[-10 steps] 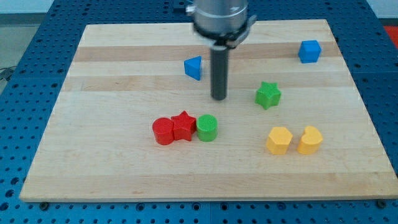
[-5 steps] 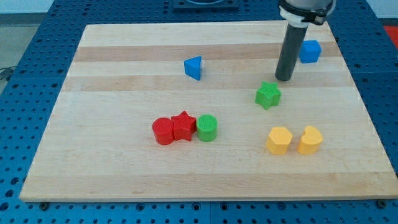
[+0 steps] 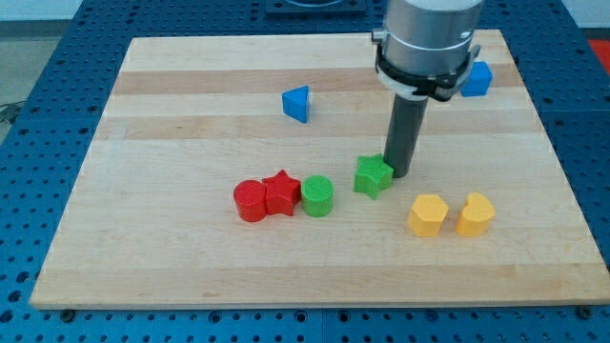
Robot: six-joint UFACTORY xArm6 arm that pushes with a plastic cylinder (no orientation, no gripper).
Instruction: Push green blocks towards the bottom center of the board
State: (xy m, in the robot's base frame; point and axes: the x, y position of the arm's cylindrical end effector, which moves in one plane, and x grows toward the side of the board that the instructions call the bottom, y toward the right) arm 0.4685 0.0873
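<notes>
Touching the green star block [image 3: 373,176] on its right side, your rod's tip [image 3: 399,173]; no jaws, nothing held. Green cylinder [image 3: 317,196] sits left.

My tip [image 3: 399,173] sits on the desk [image 3: 172,257], touching the green star block [image 3: 373,175] on its right side as viewed. Green cylinder block [image 3: 317,196] is left of the star, near but apart. Red star block [image 3: 281,192] touches the cylinder's left side; red cylinder block [image 3: 251,201] touches the red star. Two yellow blocks at lower right: one [image 3: 427,214] just beside the other [image 3: 475,213]. Blue triangular block [image 3: 297,102] at upper centre. Blue cube [image 3: 477,78] at upper right, partly hidden behind my arm's housing.
</notes>
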